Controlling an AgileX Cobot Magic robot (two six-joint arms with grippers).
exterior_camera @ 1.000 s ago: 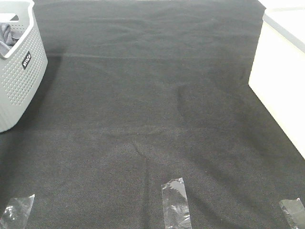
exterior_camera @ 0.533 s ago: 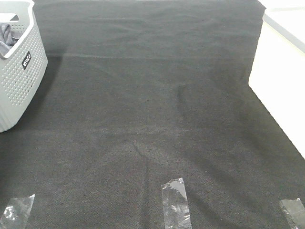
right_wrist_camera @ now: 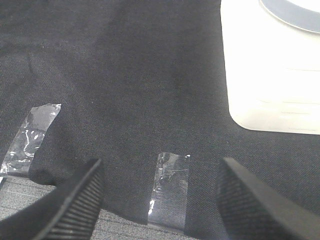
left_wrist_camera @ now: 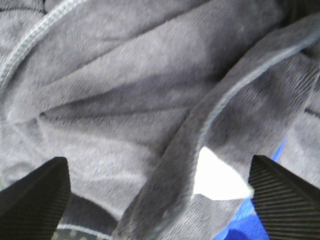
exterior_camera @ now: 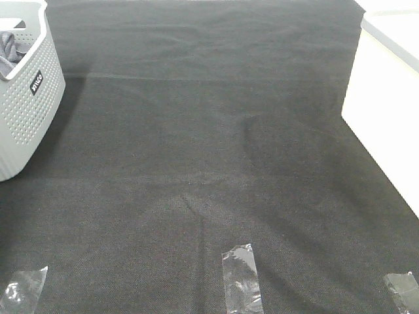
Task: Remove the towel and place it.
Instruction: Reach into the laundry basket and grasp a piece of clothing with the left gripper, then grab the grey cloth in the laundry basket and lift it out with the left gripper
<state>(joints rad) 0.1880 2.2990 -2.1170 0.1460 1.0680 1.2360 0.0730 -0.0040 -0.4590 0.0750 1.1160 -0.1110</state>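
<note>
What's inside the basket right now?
The grey towel, bunched in folds with its hem showing. The high view catches only a bit of it over the rim of the basket. The left wrist view shows blue fabric peeking from under it. Anything deeper is covered.

Black woven table cloth (exterior_camera: 209,131), lightly creased, over whole work surface. Pale grey perforated plastic basket (exterior_camera: 26,118) at left edge, small black label (exterior_camera: 36,83) on its wall. White rectangular box (exterior_camera: 383,111) at right edge. Three clear tape strips (exterior_camera: 241,278) along near edge, well apart. Blue fabric item (left_wrist_camera: 250,225) partly showing in left wrist view.
</note>
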